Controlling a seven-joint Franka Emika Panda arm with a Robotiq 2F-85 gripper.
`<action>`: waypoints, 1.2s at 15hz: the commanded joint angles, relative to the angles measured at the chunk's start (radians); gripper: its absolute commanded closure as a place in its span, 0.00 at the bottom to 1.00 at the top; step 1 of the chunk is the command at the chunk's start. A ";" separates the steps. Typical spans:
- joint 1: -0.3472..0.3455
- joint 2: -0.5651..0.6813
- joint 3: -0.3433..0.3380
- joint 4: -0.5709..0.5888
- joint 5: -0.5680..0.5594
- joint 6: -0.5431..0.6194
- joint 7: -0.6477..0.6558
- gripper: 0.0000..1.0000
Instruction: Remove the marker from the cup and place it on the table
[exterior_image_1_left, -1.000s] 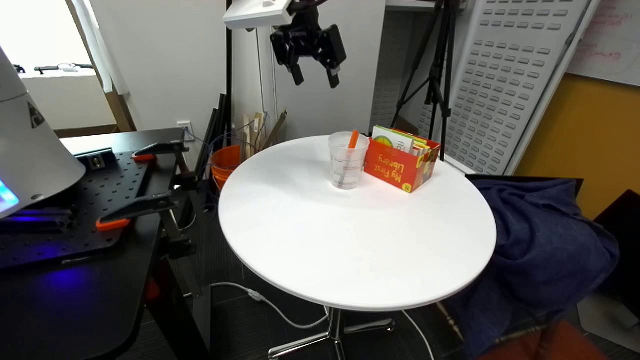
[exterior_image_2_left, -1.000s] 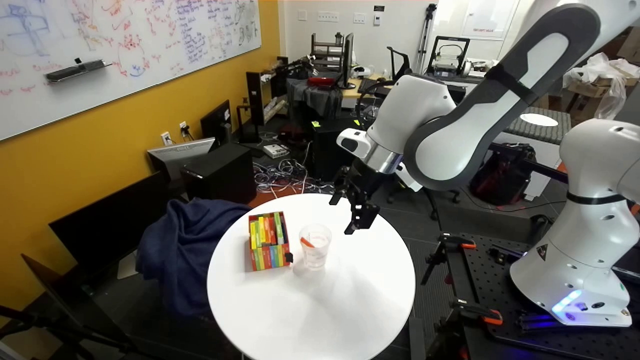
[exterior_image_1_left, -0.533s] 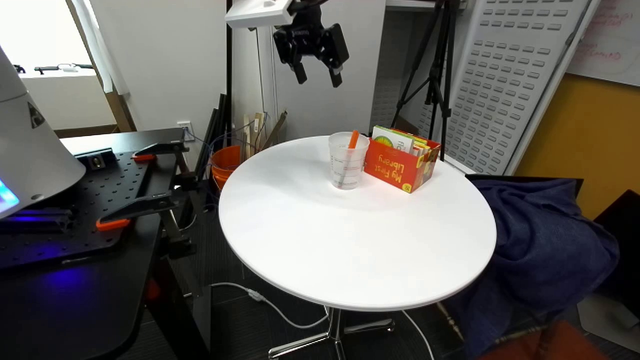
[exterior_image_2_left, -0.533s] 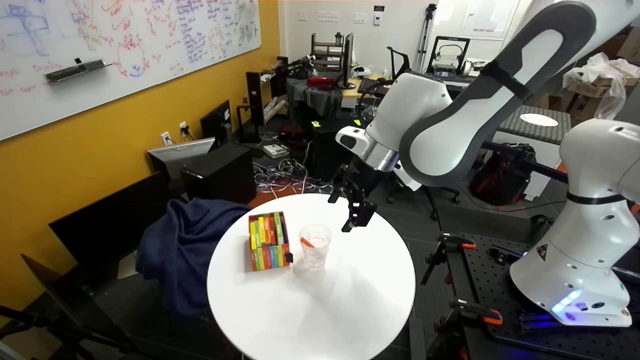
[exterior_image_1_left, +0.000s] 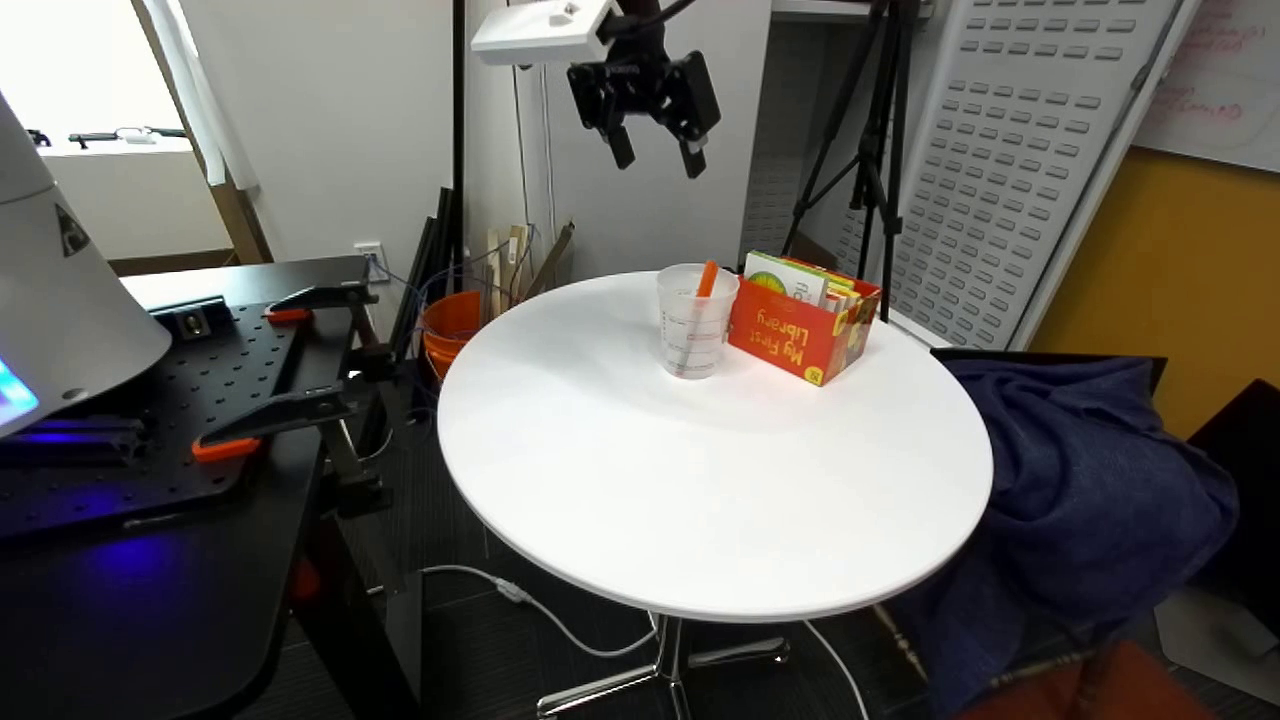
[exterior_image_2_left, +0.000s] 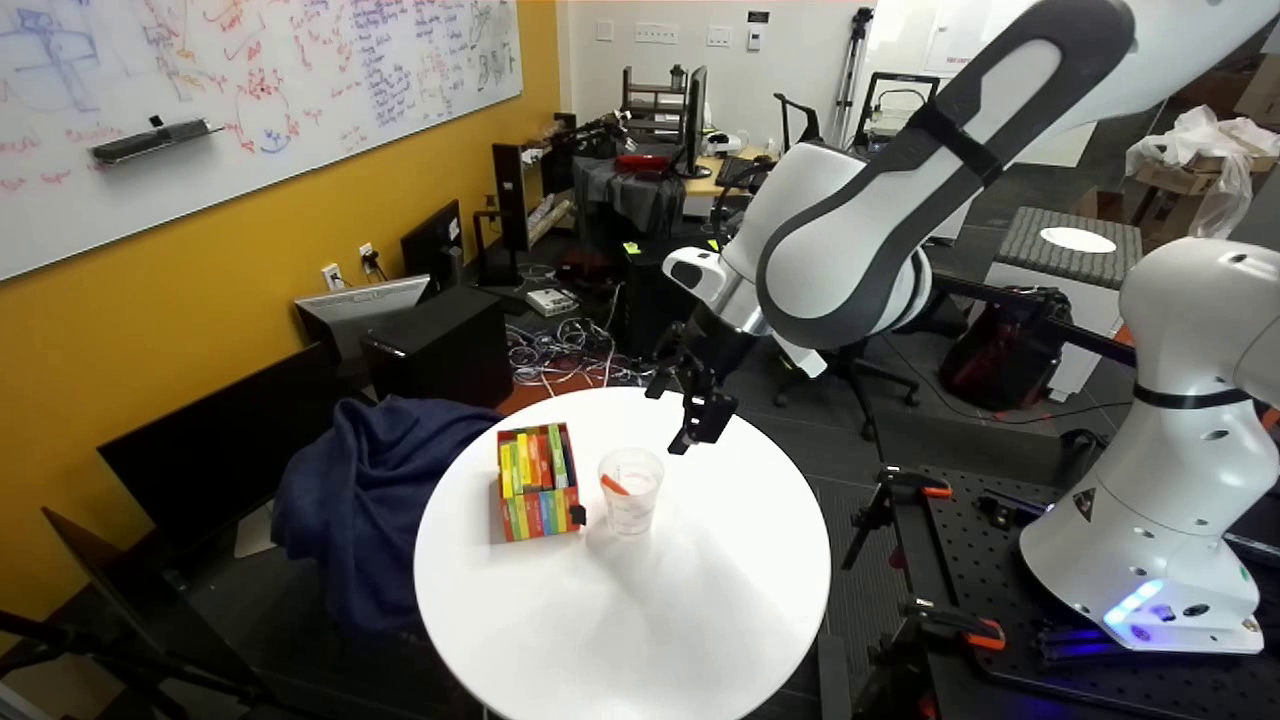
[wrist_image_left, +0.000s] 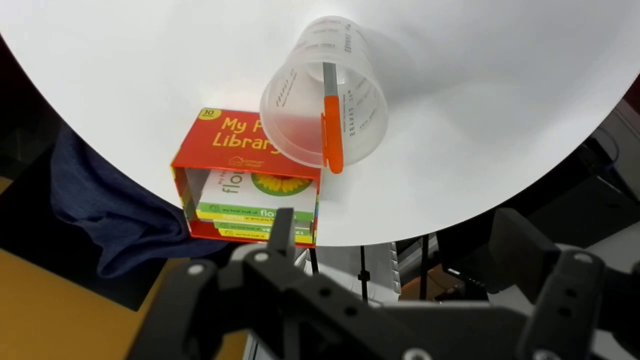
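Observation:
The marker has an orange cap (wrist_image_left: 333, 132) and a grey body. It leans inside the clear plastic cup (wrist_image_left: 367, 120), cap end up and over the rim. The marker also shows in both exterior views (exterior_image_1_left: 707, 279) (exterior_image_2_left: 614, 485), as does the cup (exterior_image_1_left: 672, 325) (exterior_image_2_left: 633, 515). The cup stands upright on the round white table (exterior_image_1_left: 720, 500), which also shows in the wrist view (wrist_image_left: 480, 145). My gripper (exterior_image_1_left: 658, 160) is open and empty, above the table's far part and higher than the cup. Its fingers are wide apart in the wrist view (wrist_image_left: 397, 230), apart from the marker.
A red-orange box of books (exterior_image_1_left: 775, 335) stands close beside the cup, also in the wrist view (wrist_image_left: 220, 145). A black tripod (exterior_image_1_left: 875, 170) stands behind the table. A blue cloth (exterior_image_1_left: 1080, 470) lies beside it. The black desk (exterior_image_1_left: 110, 600) carries the robot base.
My gripper has moved right in an exterior view, and left and slightly up, nearer the cup, in an exterior view. It stays open. The marker, cup and box have not moved.

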 joint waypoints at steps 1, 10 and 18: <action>-0.034 0.094 0.030 0.095 0.160 -0.038 -0.157 0.00; -0.168 0.334 0.121 0.285 0.519 -0.120 -0.492 0.00; -0.224 0.454 0.149 0.375 0.557 -0.141 -0.541 0.15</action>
